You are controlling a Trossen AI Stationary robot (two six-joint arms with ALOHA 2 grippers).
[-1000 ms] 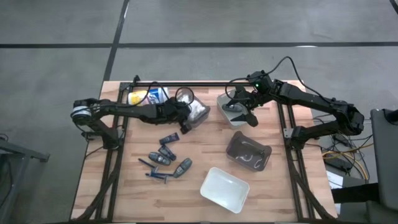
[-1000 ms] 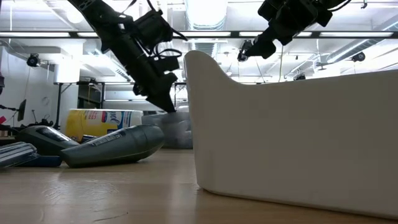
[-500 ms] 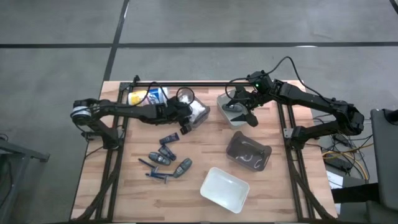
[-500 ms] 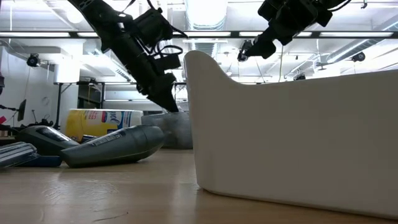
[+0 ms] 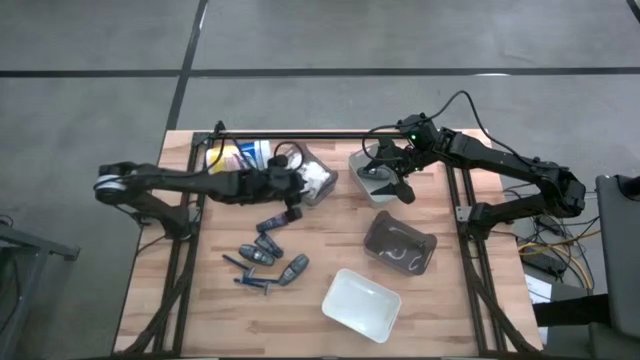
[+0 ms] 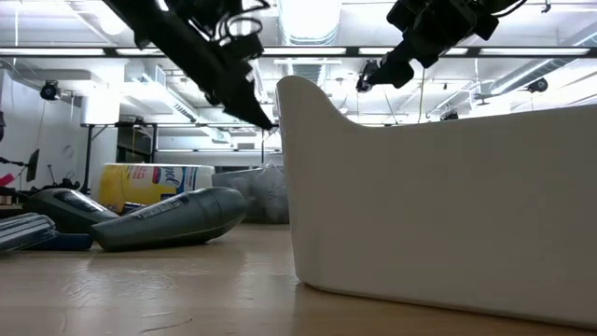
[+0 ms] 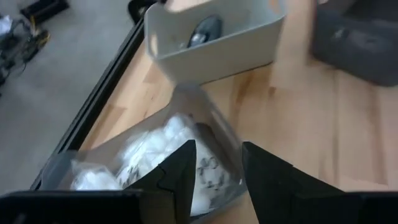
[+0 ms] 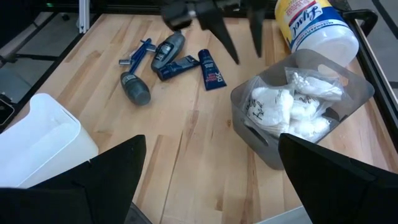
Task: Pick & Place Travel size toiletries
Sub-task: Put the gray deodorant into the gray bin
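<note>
Rising off the clear bin (image 5: 316, 178), left gripper (image 5: 292, 187) (fingers now parted, empty), right gripper (image 5: 392, 178) open.

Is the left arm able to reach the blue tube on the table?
Probably yes. The left gripper hangs partly open well above the blue tube, beside the clear bin, and nothing lies between them.

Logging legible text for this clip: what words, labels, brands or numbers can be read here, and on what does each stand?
Large white canister, yellow label: blue script brand, only partly legible, roughly "Lysol"; unsure.
Small dark blue tube: light print, too small to read.
White packets in the clear bin: dark markings, too blurred to read.
Grey-blue pieces: no readable text.
White bin, smoky bin: no text.
</note>
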